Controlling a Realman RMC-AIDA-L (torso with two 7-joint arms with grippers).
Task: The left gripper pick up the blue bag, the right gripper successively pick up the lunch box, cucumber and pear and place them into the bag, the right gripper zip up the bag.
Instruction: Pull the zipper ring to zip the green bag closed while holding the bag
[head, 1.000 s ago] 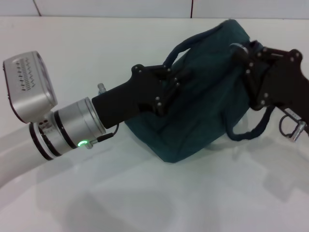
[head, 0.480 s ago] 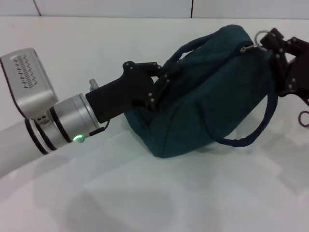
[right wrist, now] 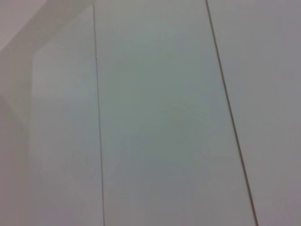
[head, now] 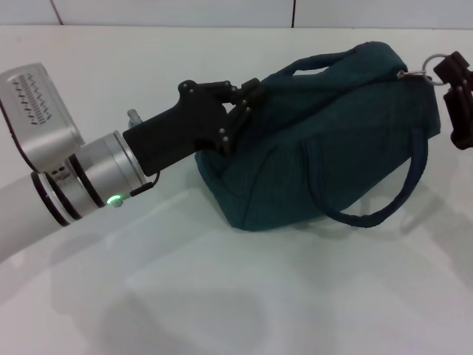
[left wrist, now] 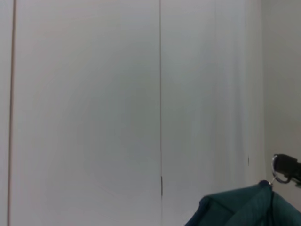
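White table (head: 222, 310); left gripper (head: 247, 100) clamped on bag (head: 325, 155) end; right gripper (head: 451, 78) at ring pull (head: 434, 65), grip unclear.

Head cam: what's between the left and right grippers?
Only the blue bag, spanning from the left gripper to the ring pull at the right gripper, in the head view.

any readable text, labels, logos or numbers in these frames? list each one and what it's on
No readable text in any view.
The blue bag shows no logo or lettering on the side facing the head camera.
The left gripper and right gripper show no markings.
The left arm's silver module has a grille pattern, not lettering.
The right wrist view shows only blank white panels.
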